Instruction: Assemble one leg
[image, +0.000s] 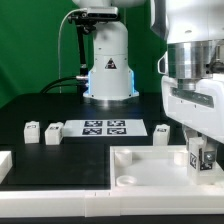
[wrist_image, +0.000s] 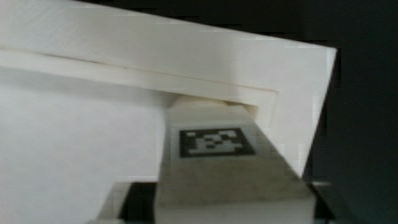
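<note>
White plastic fills most of what I see: the leg (wrist_image: 217, 150) sits clamped between my jaws, its black-and-white tag facing the wrist camera, its far end close up against the inner wall of the tabletop (wrist_image: 107, 110). In the exterior view my gripper (image: 200, 158) hangs over the tabletop (image: 150, 172) near its corner on the exterior view's right, with the leg (image: 199, 155) upright in my grasp. On the black table (image: 30, 105) behind it lie the marker board (image: 104, 127) and three loose legs: two (image: 31, 131) (image: 53, 132) at the exterior view's left of that board, one (image: 162, 130) at its right
</note>
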